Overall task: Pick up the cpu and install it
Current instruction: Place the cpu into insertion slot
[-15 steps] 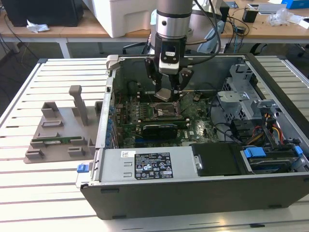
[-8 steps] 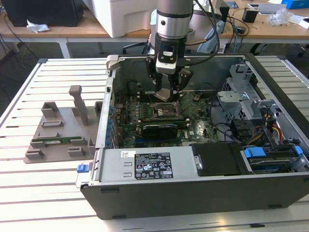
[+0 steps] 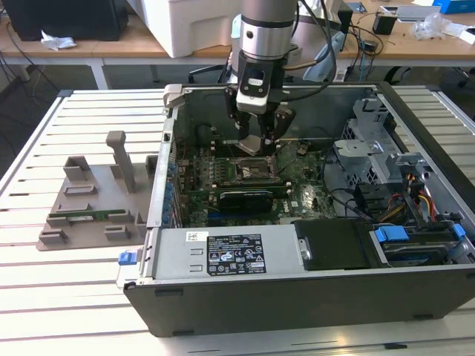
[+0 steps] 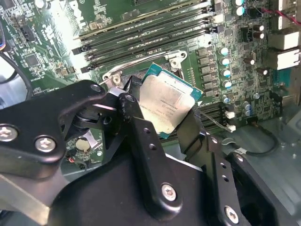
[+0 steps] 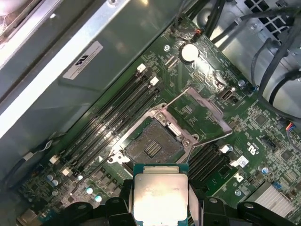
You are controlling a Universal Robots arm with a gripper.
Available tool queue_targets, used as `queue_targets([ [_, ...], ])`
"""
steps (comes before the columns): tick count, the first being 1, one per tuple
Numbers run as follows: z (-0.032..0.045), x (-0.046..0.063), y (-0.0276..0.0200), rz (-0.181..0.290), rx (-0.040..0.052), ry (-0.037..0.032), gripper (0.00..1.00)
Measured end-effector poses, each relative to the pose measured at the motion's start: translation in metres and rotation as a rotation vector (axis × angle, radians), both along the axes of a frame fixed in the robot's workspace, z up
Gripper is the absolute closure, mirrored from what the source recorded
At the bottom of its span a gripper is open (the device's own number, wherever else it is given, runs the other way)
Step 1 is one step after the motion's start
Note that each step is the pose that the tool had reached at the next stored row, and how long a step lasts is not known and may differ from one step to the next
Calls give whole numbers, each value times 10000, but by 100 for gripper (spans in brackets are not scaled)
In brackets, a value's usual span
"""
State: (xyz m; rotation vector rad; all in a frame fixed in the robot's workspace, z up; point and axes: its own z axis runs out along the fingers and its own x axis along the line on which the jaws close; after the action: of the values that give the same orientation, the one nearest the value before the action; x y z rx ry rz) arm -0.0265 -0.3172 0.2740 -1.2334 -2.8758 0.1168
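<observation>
End effector (image 5: 160, 203) is down inside the case (image 3: 312, 297), its two fingers (image 4: 136, 122) pinching the cpu (image 5: 160, 195) by opposite edges, silvery top facing up. The chip hangs over the board, close beside the socket (image 5: 153, 143) and not in it. The socket lies bare, its bracket (image 5: 202, 113) swung open.

I'd call this the carry-over step: pickup done, seating not yet. Setting it in calls for squaring the chip to the socket frame and lowering it flat and gently, since those contacts won't forgive a skewed drop.

Count: one cpu, one socket, one bracket, one case on the counter (image 3: 74, 297), and one grey fixture (image 3: 89, 208) beside it.
</observation>
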Motion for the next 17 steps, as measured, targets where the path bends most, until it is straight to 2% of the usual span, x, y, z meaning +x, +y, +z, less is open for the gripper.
queue_targets([
  [17,-2,2,0,-1645,-34,0,45],
])
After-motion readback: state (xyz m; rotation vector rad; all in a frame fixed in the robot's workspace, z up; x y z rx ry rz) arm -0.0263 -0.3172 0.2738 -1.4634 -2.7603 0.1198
